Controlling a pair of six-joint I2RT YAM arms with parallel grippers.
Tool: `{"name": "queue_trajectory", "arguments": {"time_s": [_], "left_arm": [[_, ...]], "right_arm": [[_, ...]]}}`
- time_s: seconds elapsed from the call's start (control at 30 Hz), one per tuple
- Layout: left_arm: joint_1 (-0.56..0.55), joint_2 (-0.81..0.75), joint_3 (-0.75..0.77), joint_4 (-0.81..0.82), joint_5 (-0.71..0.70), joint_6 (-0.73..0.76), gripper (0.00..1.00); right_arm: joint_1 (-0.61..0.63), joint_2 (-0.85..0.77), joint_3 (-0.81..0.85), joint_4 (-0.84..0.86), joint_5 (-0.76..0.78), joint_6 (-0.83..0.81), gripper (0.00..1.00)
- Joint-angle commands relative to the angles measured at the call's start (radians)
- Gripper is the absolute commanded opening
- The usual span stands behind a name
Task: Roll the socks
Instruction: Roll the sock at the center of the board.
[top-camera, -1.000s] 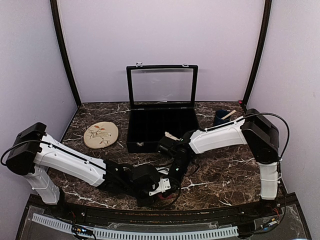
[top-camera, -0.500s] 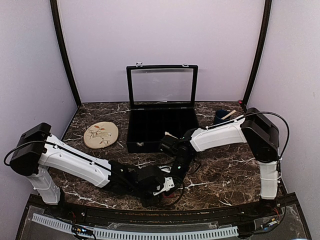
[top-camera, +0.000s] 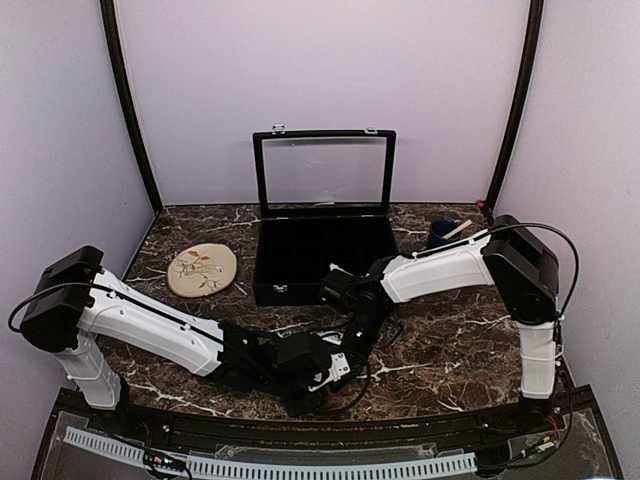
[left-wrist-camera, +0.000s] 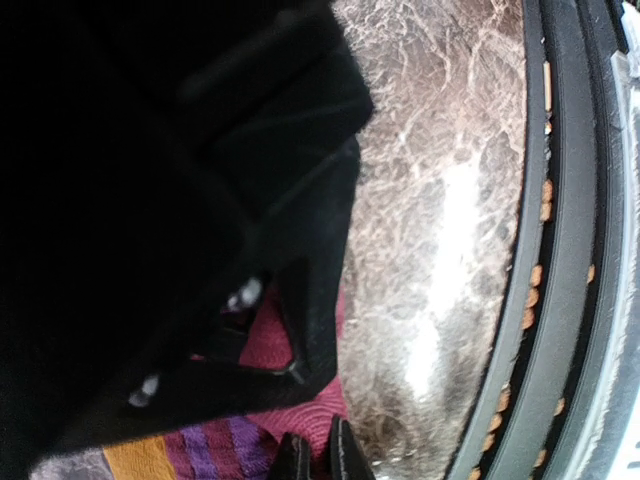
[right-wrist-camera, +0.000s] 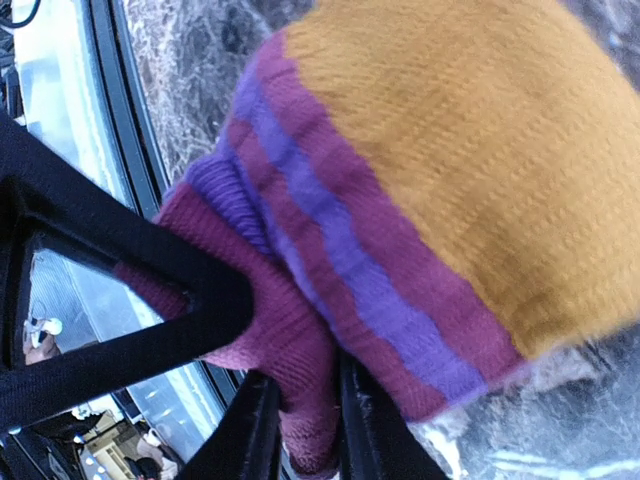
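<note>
The maroon-purple sock (right-wrist-camera: 400, 200) with purple stripes and an orange end lies on the marble table near its front edge. It also shows in the left wrist view (left-wrist-camera: 312, 405). My right gripper (right-wrist-camera: 305, 430) is opening on its maroon end, with fabric still between the fingers. My left gripper (left-wrist-camera: 318, 455) is closed on the same maroon end from the other side. In the top view both grippers, left (top-camera: 318, 378) and right (top-camera: 350, 345), meet over the sock and hide it. A small cream bit (top-camera: 338, 269) shows behind the right wrist; I cannot tell if it is the cream sock.
A black box (top-camera: 322, 250) with its glass lid raised stands at the back centre. A tan oval mat (top-camera: 203, 269) with a leaf drawing lies at the left. A dark blue cup (top-camera: 445, 235) holding a stick stands at the back right. The table's front rail (left-wrist-camera: 560, 250) runs close to the grippers.
My left arm has moved only slightly right, its gripper still beside the right gripper. The right arm has barely moved.
</note>
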Motion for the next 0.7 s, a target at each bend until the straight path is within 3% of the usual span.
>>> {"name": "queue_trajectory", "arguments": {"time_s": [0.0, 0.3, 0.67], "left_arm": [[0.023, 0.103, -0.044, -0.218, 0.050, -0.173, 0.00], [0.024, 0.096, -0.077, -0.136, 0.103, -0.334, 0.00], [0.025, -0.020, -0.319, 0.088, 0.065, -0.580, 0.00]], "right_arm": [[0.018, -0.031, -0.028, 0.037, 0.051, 0.033, 0.26], [0.008, -0.071, -0.074, 0.074, 0.056, 0.052, 0.35], [-0.009, -0.102, -0.108, 0.129, 0.053, 0.096, 0.39]]}}
